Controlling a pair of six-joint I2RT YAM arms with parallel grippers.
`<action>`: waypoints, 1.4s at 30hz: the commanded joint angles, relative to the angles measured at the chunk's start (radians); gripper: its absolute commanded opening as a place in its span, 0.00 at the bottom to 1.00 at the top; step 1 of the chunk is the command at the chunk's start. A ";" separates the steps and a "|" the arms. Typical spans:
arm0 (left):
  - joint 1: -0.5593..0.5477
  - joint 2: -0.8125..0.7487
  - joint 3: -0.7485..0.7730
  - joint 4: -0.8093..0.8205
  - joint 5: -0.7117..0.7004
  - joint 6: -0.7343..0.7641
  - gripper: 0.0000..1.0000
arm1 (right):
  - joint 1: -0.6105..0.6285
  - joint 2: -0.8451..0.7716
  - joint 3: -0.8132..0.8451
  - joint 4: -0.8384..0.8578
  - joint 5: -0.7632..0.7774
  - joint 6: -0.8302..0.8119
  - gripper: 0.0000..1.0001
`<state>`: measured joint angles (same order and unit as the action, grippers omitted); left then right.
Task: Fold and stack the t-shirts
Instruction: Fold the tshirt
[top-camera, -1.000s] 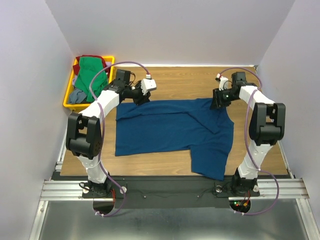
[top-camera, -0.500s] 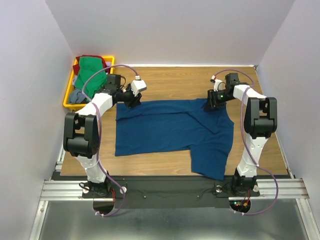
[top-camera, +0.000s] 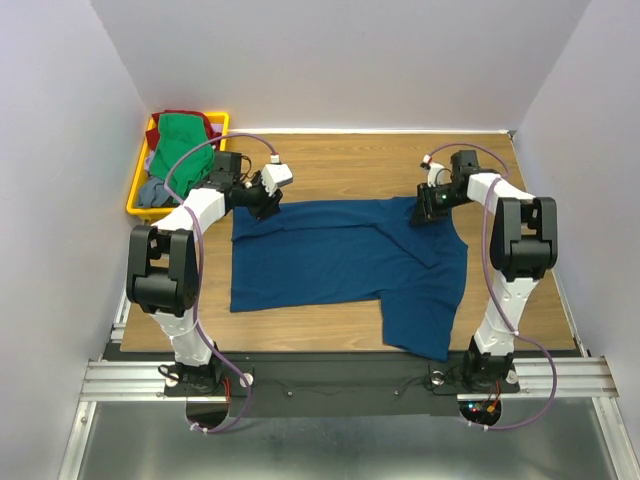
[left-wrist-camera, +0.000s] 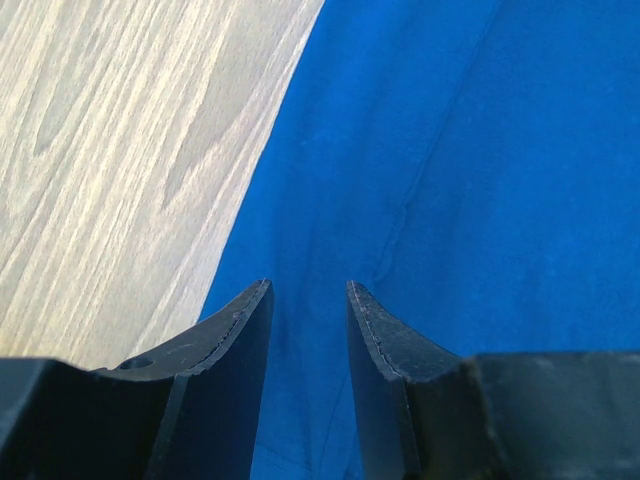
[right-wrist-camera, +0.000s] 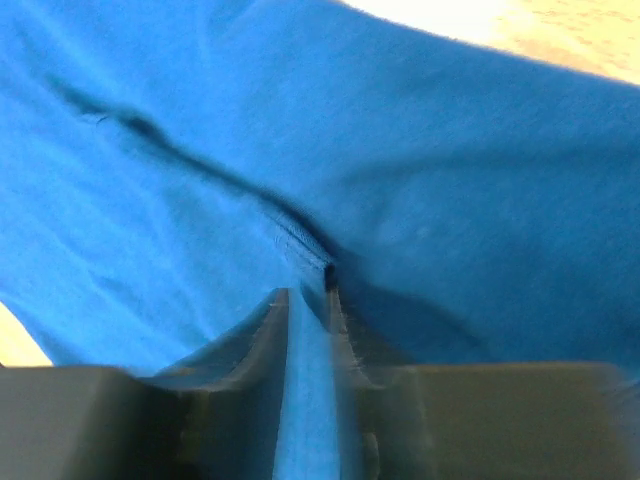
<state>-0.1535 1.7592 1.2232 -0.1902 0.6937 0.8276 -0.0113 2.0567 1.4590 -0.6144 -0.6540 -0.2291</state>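
A large dark blue t-shirt (top-camera: 340, 250) lies spread on the wooden table, its right part folded down toward the near edge. My left gripper (top-camera: 268, 205) is low over the shirt's far left corner; in the left wrist view its jaws (left-wrist-camera: 308, 290) stand apart with flat blue cloth (left-wrist-camera: 480, 150) under them. At the far right corner, my right gripper (top-camera: 425, 210) has a ridge of blue cloth (right-wrist-camera: 450, 150) pinched in the narrow gap of its jaws (right-wrist-camera: 307, 295). Green (top-camera: 180, 140), dark red (top-camera: 180, 114) and grey-blue (top-camera: 155, 190) t-shirts are heaped in the tray.
The yellow plastic tray (top-camera: 135, 190) stands at the table's far left corner, just left of my left arm. Bare wood (left-wrist-camera: 120, 150) borders the shirt's left edge. Grey walls close in the table on three sides.
The left gripper moved left and lower, onto the shirt's far left corner. My right gripper shifted slightly left onto the far right corner, and its jaws narrowed on the cloth.
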 joint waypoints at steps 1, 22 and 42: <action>0.012 -0.046 -0.010 0.018 0.007 0.008 0.46 | 0.034 -0.121 -0.034 0.007 -0.038 -0.019 0.10; 0.057 -0.098 -0.082 0.002 -0.028 -0.011 0.45 | 0.241 -0.362 -0.304 -0.100 0.013 -0.248 0.01; 0.097 0.040 -0.014 -0.041 -0.214 -0.113 0.39 | 0.122 -0.179 0.058 -0.274 0.060 -0.254 0.44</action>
<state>-0.0570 1.8214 1.1938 -0.2050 0.4919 0.7055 0.1829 1.7813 1.4212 -0.9081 -0.5995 -0.5709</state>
